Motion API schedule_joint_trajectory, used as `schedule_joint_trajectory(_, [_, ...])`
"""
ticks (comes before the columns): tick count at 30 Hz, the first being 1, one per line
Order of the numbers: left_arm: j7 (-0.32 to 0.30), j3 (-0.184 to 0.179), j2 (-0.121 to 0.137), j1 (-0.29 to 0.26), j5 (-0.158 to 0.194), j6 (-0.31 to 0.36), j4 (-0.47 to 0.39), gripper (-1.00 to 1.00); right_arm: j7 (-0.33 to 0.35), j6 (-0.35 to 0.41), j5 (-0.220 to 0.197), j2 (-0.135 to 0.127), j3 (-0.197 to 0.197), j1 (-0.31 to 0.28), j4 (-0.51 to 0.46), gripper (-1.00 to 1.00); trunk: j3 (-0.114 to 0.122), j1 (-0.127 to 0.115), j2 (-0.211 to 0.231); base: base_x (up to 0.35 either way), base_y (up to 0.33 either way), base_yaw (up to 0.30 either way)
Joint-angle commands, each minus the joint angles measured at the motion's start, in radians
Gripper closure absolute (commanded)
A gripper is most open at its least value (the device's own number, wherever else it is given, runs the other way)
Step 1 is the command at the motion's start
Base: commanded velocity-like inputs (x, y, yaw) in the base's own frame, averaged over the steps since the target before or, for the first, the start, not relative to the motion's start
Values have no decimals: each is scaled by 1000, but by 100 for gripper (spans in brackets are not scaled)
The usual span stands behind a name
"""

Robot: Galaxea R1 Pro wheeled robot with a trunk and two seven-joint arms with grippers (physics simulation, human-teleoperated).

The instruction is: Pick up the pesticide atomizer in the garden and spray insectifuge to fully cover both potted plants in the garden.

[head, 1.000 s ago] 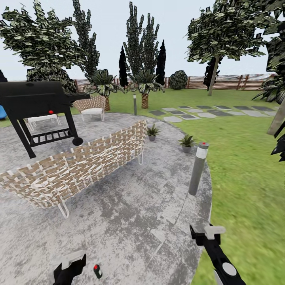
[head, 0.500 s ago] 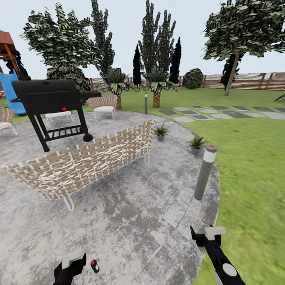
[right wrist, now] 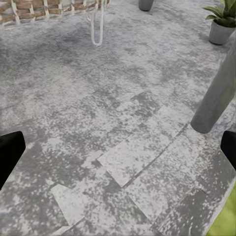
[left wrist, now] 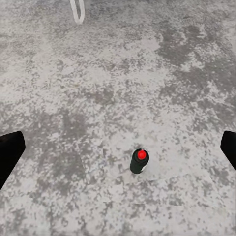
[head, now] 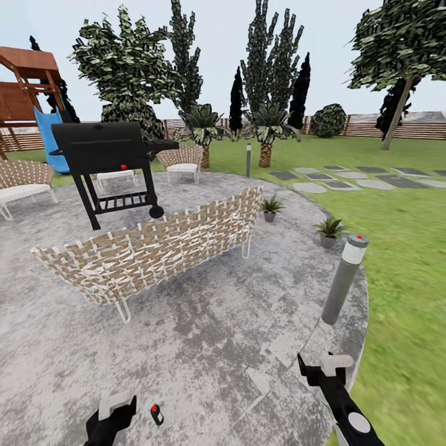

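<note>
Approach step: pesticide atomizer (head: 157, 414) stands on the patio (head: 204, 322), not yet grasped.
Left gripper (left wrist: 118, 147) wide, empty; next, lower over bottle. Right gripper (right wrist: 118, 147) wide, empty.

A woven wicker sofa (head: 158, 248) sat mid-frame, a black grill (head: 108, 161) stood behind it at upper left, and a grey bollard lamp (head: 344, 279) rose at right

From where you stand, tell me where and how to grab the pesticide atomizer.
Grip the pesticide atomizer around its dark body, just below the red-spotted head, coming down from above with the left pincer. It seems to stand upright and alone on the paved patio, so its sides look free. The left pincer's open fingers are already above it, making that arm the likelier choice.
</note>
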Motion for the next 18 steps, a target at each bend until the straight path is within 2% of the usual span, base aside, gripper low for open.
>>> schedule_joint_trajectory(1, [0, 1, -1, -1, 1, -3, 1, -100, 0, -3, 0, 0, -1, 0, 0, -100, -1, 0, 0, 2, -1, 28])
schedule_joint_trajectory(3, [0, 0, -1, -1, 1, -3, 1, -100, 0, -3, 0, 0, -2, 0, 0, -100, -1, 0, 0, 1, 0, 13])
schedule_joint_trajectory(7, [-3, -10, -2, -1, 1, -3, 1, -100, 2, -3, 0, 0, -1, 0, 1, -100, -14, 15, -28, 0, 0, 5])
schedule_joint_trajectory(9, [-4, -48, -2, -1, -3, -3, -3, -100, 3, -2, 2, -1, 1, 0, 1, -100, -20, 23, -42, 0, 0, 1])
schedule_joint_trajectory(11, [-4, -110, -2, -5, -10, -2, -9, -100, 5, -1, 3, -3, 0, 0, 1, -100, -26, 31, -56, 0, 0, 0])
schedule_joint_trajectory(12, [-4, -156, -2, -11, -13, -1, -12, -100, 6, 0, 2, -5, -2, 0, -1, -100, -29, 34, -63, 0, 0, 0])
schedule_joint_trajectory(13, [-5, -180, -2, -15, -14, 0, -14, -100, 6, 1, 1, -6, -3, 0, -4, -100, -32, 38, -70, 0, 0, 0])
schedule_joint_trajectory(15, [-5, -209, -3, -18, -15, 1, -15, -100, 6, 3, 0, -10, -5, -3, -12, -100, -39, 46, -84, 0, 0, 0])
schedule_joint_trajectory(18, [-6, -226, -1, -20, -16, 3, -15, -100, 5, 47, -2, -12, -5, -22, -44, -100, -48, 57, -105, 0, 0, 0])
